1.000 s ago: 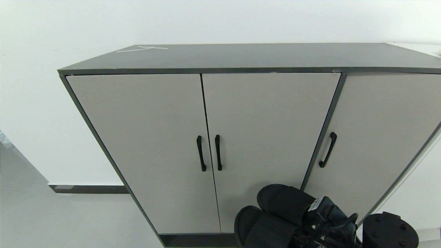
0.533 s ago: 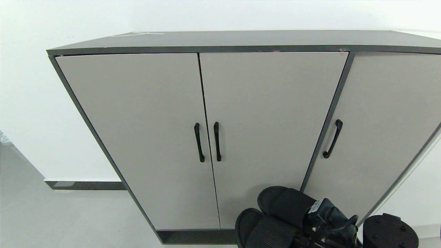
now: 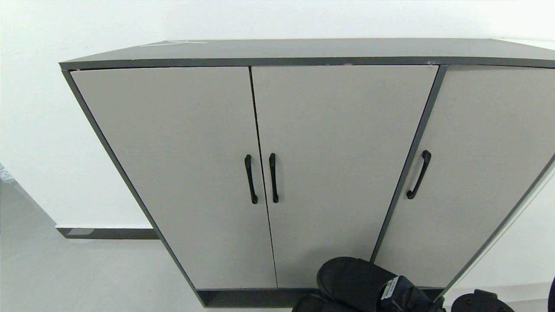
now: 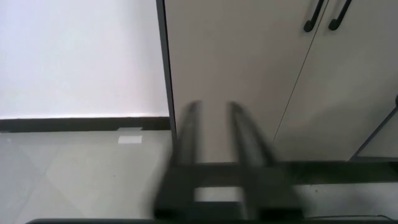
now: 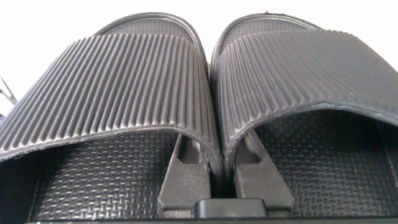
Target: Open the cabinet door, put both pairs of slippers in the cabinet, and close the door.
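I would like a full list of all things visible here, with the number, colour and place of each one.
cabinet: 1, dark grey top and frame, against the wall, facing the robot
doors: 3, light grey, all shut, side by side
handles: 3, black, upright; two flank the left-middle door gap, one on the right door
tape mark: 1, white, cabinet top, far left
slippers: 1 pair, black, ribbed straps, low before the cabinet
wall: white, behind the cabinet
baseboard: 1, dark, left of the cabinet
floor: light grey
left gripper: black, open, low near the cabinet's left edge
right gripper: black, shut on slippers
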Tool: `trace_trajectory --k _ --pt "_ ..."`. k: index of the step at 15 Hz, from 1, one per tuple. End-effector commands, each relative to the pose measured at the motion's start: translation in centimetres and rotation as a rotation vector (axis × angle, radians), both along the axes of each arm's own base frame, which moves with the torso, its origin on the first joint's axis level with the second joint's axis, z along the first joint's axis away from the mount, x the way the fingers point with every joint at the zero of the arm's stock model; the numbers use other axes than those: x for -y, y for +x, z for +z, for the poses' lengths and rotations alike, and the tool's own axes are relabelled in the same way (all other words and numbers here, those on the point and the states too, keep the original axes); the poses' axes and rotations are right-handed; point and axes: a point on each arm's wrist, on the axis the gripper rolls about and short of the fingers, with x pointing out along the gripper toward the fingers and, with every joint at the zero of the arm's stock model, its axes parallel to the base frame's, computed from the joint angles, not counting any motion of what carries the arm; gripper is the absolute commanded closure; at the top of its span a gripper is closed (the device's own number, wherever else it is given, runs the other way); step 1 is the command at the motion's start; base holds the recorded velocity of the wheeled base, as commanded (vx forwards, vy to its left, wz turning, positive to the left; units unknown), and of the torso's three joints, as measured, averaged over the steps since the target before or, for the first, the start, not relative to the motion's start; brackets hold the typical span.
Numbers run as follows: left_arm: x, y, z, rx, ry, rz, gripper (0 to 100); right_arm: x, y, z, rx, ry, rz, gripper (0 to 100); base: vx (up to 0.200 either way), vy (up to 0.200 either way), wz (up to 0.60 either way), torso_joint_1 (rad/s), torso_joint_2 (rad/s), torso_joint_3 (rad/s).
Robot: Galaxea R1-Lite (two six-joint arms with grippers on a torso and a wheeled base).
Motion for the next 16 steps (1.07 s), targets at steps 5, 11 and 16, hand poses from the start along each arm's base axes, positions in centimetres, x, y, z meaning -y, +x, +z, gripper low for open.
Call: trace_trajectory --k 5,11,16 --pt "0.0 1.9 8.2 0.039 -0.134 -0.080 0 -0.2 0.1 0.2 0.014 0.007 0.005 100 0.000 0.000 0.00 0.000 0.00 0.000" --pt "4.2 13.1 15.7 -0.145 -0.102 -0.579 0 -0.6 0.5 0.3 0.025 0.021 -0.001 100 0.000 0.000 0.00 0.000 0.00 0.000" --pt "9.7 21.4 12.8 -0.097 0.000 -0.493 0 -0.9 0.8 -0.1 0.021 0.011 -0.006 100 0.000 0.000 0.00 0.000 0.00 0.000"
